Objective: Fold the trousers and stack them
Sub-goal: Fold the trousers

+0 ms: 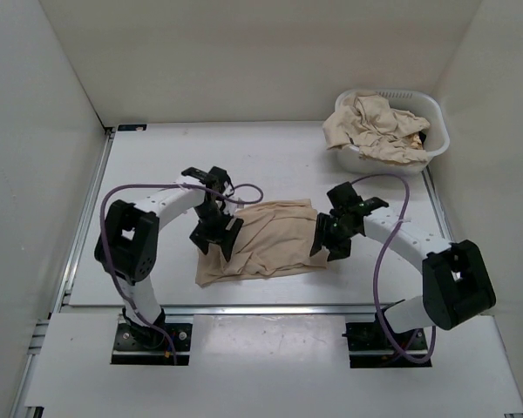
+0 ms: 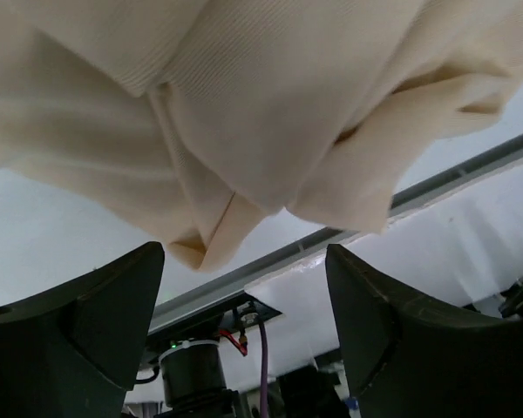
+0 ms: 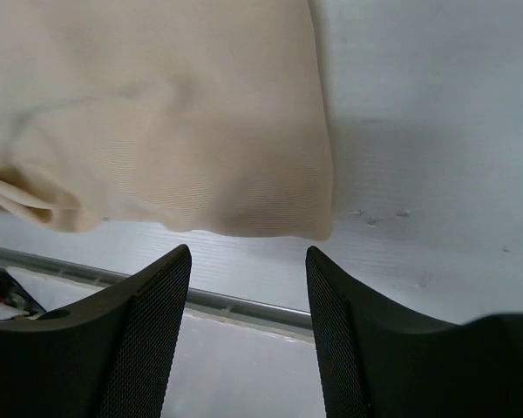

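Trousers (image 1: 266,244) lie rumpled on the table (image 1: 157,174), near centre. Left pincer (image 1: 220,239) and right pincer (image 1: 328,239) flank them, both open, gripping nothing. We'd pinch both near corners low, close fully, then fold evenly away from us. Far right: basket (image 1: 438,116) with more clothes (image 1: 375,126).

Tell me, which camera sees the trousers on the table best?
The top external view. It shows the trousers whole, spread on the table, with most edges visible. The left wrist view shows only bunched folds and a hem up close. The right wrist view shows just one smooth side and a corner.
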